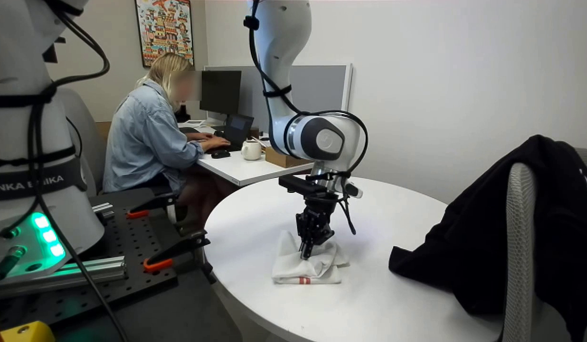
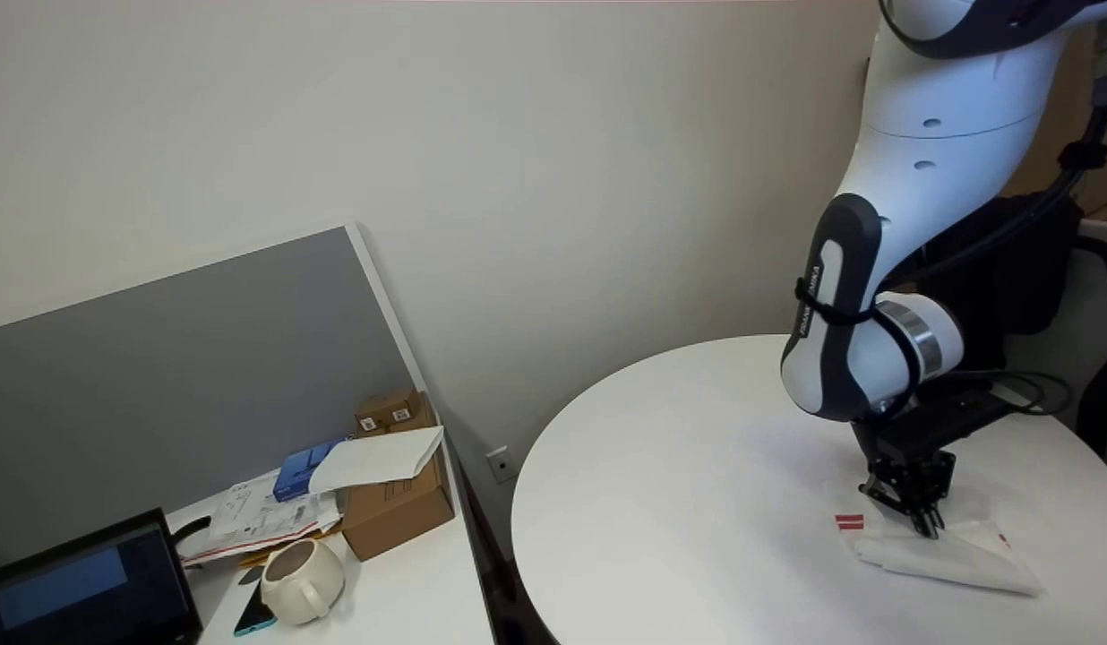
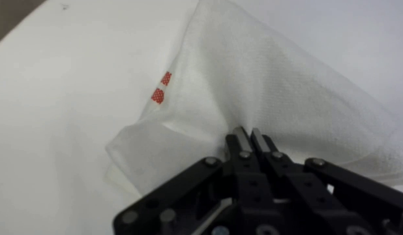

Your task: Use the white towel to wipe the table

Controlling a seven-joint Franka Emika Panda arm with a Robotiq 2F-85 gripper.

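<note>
Pinching a fold of the white towel (image 3: 266, 88), the end effector (image 3: 247, 130) is squeezed narrow; in an exterior view the towel lies left of centre on the round counter (image 1: 386, 223). Wiping, or its start, looks on: next calls for a low, flat sweep!

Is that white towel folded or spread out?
Folded, though rumpled: the towel shows overlapping layers, with creases meeting at the gripper.

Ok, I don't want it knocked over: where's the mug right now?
Just left of centre in an exterior view, the mug stands on the desk beyond the round table, between the computer mouse and a cardboard box.
</note>
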